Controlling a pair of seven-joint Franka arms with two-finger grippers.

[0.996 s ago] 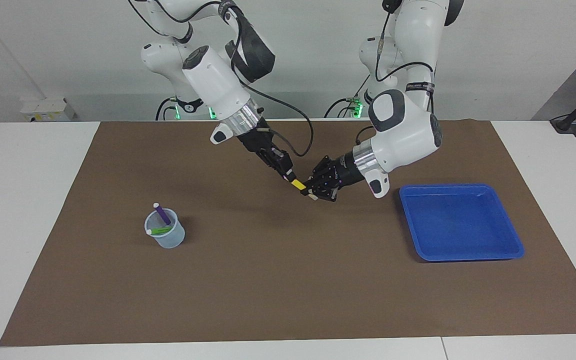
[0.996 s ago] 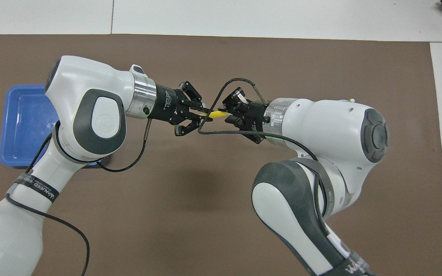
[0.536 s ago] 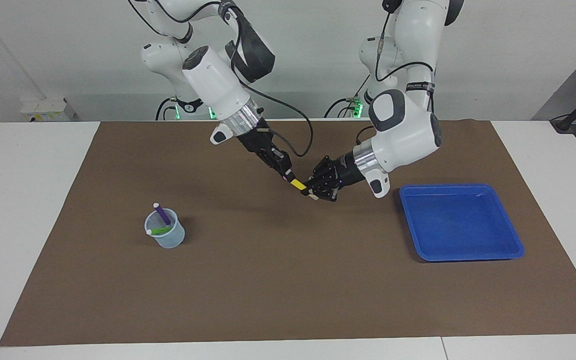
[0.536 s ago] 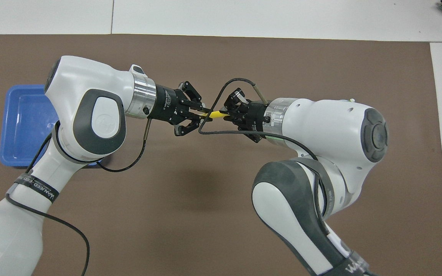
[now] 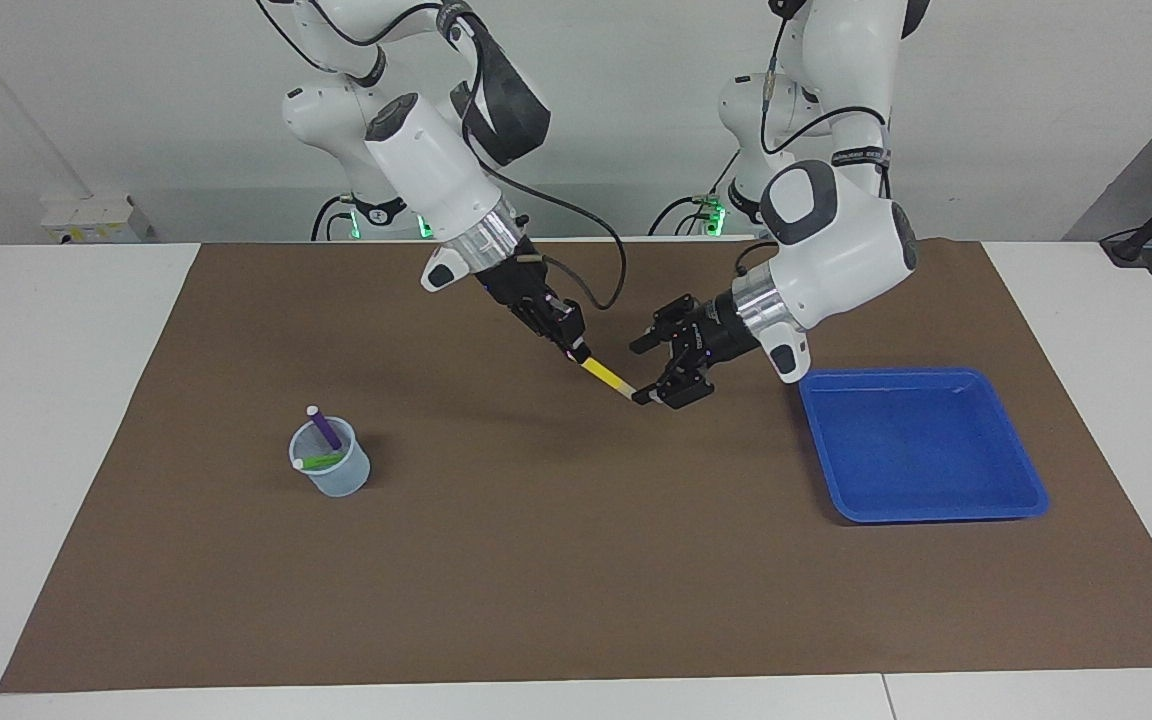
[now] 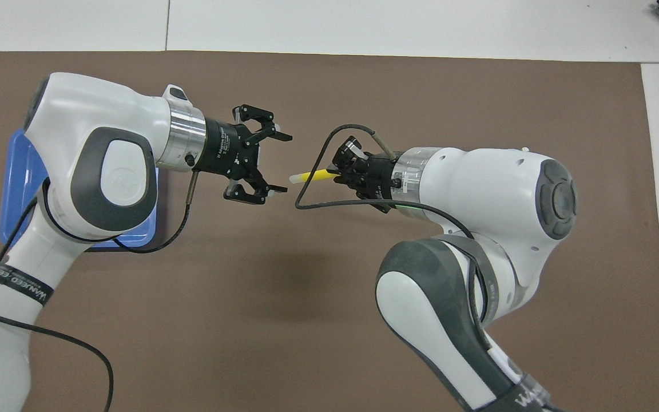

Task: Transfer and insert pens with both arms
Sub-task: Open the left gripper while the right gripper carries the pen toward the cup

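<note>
Yellow pen (image 5: 607, 375) is clamped at its upper end in my right gripper (image 5: 576, 350), pointing over mid-mat toward my left gripper, away from the cup (image 5: 332, 470), where the purple pen (image 5: 324, 428) and green pen (image 5: 318, 462) already stand. My left gripper (image 5: 658, 368) hangs spread wide and empty beside the pale tip, by the blue tray (image 5: 921, 508).

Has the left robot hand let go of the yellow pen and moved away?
Yes. The left gripper has opened its jaws and backed toward the blue tray, leaving the yellow pen in the right gripper.
</note>
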